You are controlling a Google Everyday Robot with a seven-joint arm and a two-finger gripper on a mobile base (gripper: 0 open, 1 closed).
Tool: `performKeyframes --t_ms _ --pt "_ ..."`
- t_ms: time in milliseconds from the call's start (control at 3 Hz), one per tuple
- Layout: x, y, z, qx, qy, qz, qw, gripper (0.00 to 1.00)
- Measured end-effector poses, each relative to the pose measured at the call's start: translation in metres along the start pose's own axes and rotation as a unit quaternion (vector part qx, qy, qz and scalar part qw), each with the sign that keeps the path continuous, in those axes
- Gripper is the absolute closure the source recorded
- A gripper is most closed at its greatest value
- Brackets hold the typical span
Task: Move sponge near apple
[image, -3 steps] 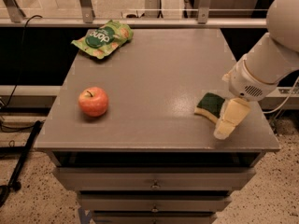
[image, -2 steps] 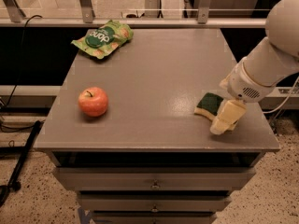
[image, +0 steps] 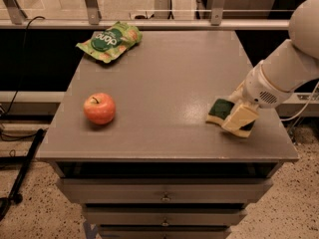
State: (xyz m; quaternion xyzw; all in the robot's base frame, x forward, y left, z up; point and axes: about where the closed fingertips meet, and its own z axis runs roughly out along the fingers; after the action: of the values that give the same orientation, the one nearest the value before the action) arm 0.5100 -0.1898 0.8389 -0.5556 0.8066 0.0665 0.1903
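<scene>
The sponge (image: 218, 108), dark green on top with pale foam below, lies on the grey table (image: 169, 68) near its right front corner. My gripper (image: 239, 120) comes in from the right and sits over the sponge's right half, covering part of it. The white arm (image: 284, 68) reaches back to the upper right. The red-orange apple (image: 99, 108) stands on the left side of the table, well apart from the sponge and the gripper.
A green snack bag (image: 109, 40) lies at the table's back left corner. Drawers (image: 164, 197) sit under the tabletop. A rail (image: 149, 23) runs behind the table, and cables lie on the floor at the left.
My gripper has moved down and left, from beside the sponge's right front edge to over its right half. The sponge has shifted slightly left; the apple has not moved.
</scene>
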Motion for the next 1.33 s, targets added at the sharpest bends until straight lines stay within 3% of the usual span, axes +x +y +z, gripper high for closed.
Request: performKeyframes --t_ms 333,667,1000,1333 --pt "-0.014 -0.004 -0.016 0.002 -0.029 -0.007 0.9995 0.87" --pt "-0.017 -0.001 -0.014 0.000 -0.030 -0.011 0.9995 1.00" --pt "-0.024 0.007 -0.007 -0.006 -0.034 -0.020 0.9992 1.00" --pt "-0.078 0.024 0.006 -0.011 -0.062 -0.069 0.9956 1.00"
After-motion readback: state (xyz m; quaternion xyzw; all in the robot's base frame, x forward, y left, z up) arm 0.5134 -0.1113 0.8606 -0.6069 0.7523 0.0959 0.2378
